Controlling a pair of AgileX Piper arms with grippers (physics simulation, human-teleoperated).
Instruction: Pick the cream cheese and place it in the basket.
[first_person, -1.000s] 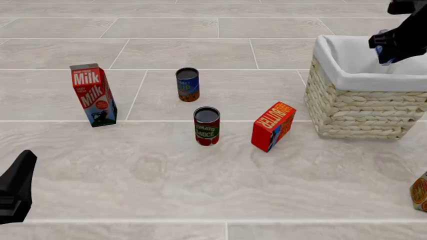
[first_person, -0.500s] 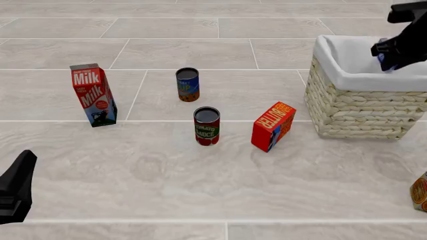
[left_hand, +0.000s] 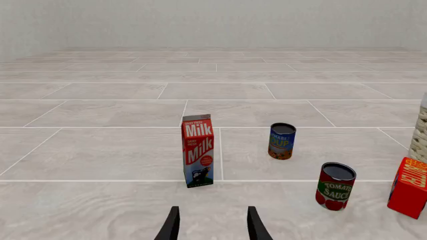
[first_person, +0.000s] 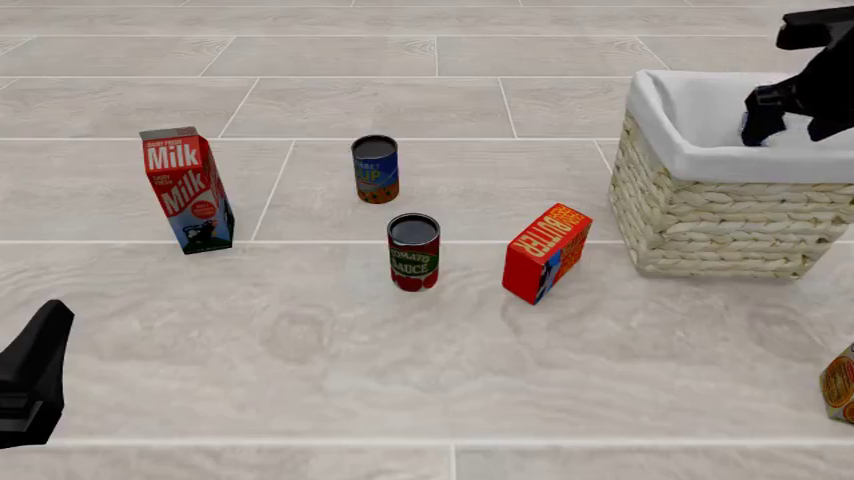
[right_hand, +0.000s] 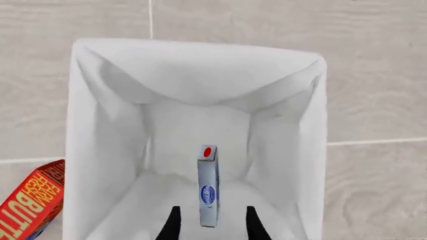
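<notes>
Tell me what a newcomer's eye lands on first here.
The right gripper over the white-lined basket at far right, with the cream cheese standing on edge inside between its open fingers. Next, the milk carton at left and the red butter box beside the basket.

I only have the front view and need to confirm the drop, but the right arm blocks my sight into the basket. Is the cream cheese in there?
Observer: Yes. The right wrist view shows the cream cheese inside the basket, between its white-lined walls.
Operator: Is it clamped?
Observer: No. The right gripper is open, with a gap between the box and each finger.
Operator: How is the box oriented?
Observer: On edge, with a narrow pale side facing the wrist camera.
</notes>
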